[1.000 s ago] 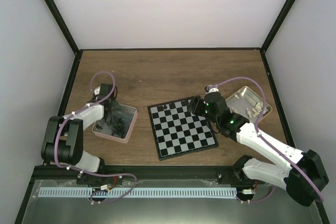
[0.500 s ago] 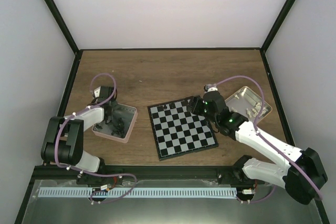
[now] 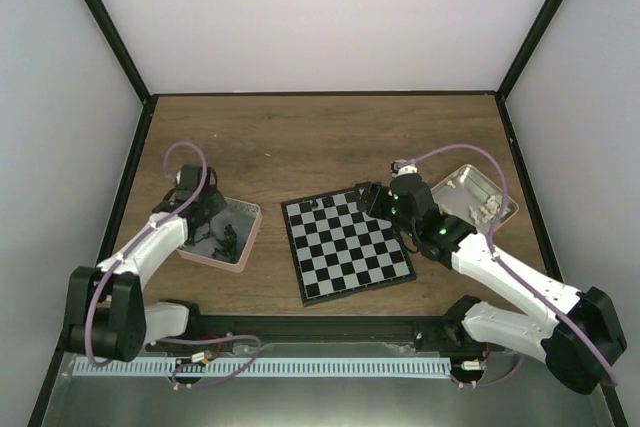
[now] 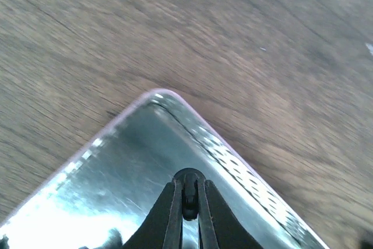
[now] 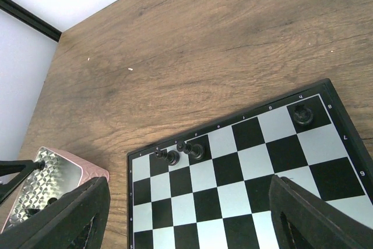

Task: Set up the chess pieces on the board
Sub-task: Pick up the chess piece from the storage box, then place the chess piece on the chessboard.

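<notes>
Top external: the left gripper [image 3: 203, 211] hangs over the far end of the pink tray [image 3: 250, 233], well to the left of the board [image 3: 348, 247]. The right gripper [image 3: 372, 197] is over the board's far right corner, near the tin [image 3: 470, 183]. Left wrist: the fingers [image 4: 168, 217] are pinched together on one black piece [image 4: 187, 195] above the tray's corner. Right wrist: the jaws stand wide apart above the board, and three black pieces [image 5: 195, 150] stand in its far row.

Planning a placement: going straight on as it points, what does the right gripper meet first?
Probably the right gripper hits bare squares of the board, just short of two black pieces; depth is uncertain.
</notes>
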Robot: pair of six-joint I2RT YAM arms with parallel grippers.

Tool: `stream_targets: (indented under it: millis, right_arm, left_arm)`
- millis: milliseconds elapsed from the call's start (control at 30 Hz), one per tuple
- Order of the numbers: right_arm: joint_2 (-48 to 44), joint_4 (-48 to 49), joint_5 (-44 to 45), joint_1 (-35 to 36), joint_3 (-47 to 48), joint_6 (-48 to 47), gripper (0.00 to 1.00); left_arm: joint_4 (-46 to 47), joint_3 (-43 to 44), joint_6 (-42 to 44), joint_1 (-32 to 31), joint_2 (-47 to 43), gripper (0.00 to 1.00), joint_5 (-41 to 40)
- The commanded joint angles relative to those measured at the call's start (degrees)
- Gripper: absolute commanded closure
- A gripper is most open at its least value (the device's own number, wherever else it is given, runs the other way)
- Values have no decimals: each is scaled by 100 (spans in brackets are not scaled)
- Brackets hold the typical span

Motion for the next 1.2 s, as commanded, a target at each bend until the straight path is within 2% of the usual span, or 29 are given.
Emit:
stream_targets:
  millis: [0,133,300,467,633,867,1033,1167]
  right_arm:
    - [-101,87,53,-23,76,25,23]
    - [-145,154,62,-25,9,53,23]
    - [-184,87,189,-24,-13,184,24]
    - [-510,-189,714,-24,-129,567,24]
    - [-884,-277,991,-24,-262,655,23]
    - [-907,-368,1055,-24,-297,738,23]
    - [-862,-326,1062,-25,-280,716,23]
    - [-835,-303,1063,-24,-262,697,23]
  left_arm:
    - [-276,-7,94,-266,-506,96,787]
    - [-301,126,123,-826,-758,96,947]
    - [161,230,207,-1782,-647,96,1004]
    - [594,362,404,-2465,-30,96,1127]
    - [666,738,723,-3106,693,96,756]
    - [667,1040,981,-3555,1412,95,340]
    - [608,1075,1064,-3667,1610,85,294]
    - [605,1089,1090,-3672,1558,72,405]
